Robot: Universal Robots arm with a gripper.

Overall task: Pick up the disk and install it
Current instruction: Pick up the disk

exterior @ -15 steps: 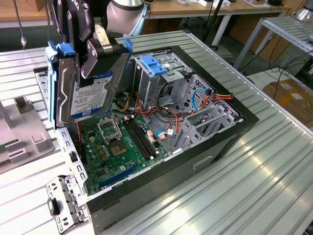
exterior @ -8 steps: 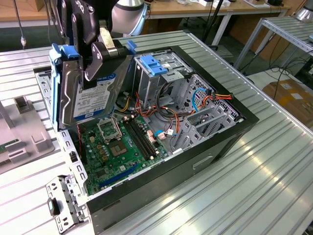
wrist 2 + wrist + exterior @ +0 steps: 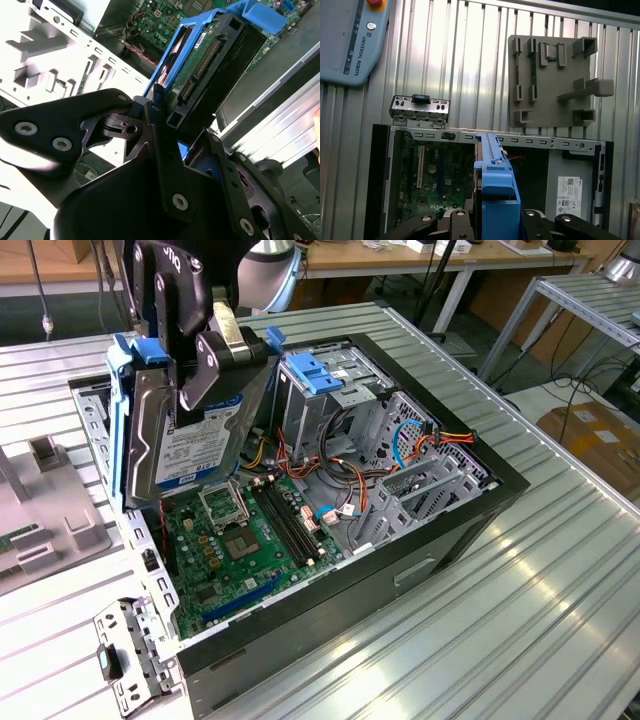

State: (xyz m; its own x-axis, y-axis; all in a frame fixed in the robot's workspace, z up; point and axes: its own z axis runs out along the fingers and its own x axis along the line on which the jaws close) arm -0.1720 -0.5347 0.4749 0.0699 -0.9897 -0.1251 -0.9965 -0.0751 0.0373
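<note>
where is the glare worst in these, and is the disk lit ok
Exterior view: bright streaks on the table, disk evenly lit. Second wrist view, worst: fixture plate washed out white, disk's connector side shaded. First wrist view: glare on the table's ribs, case interior dark beside the disk.

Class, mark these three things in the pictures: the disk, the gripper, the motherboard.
the disk (image 3: 195,452), exterior view, on its white label.
the gripper (image 3: 496,222), first wrist view, midway between its fingertips.
the motherboard (image 3: 205,550), exterior view, on its green board.
</note>
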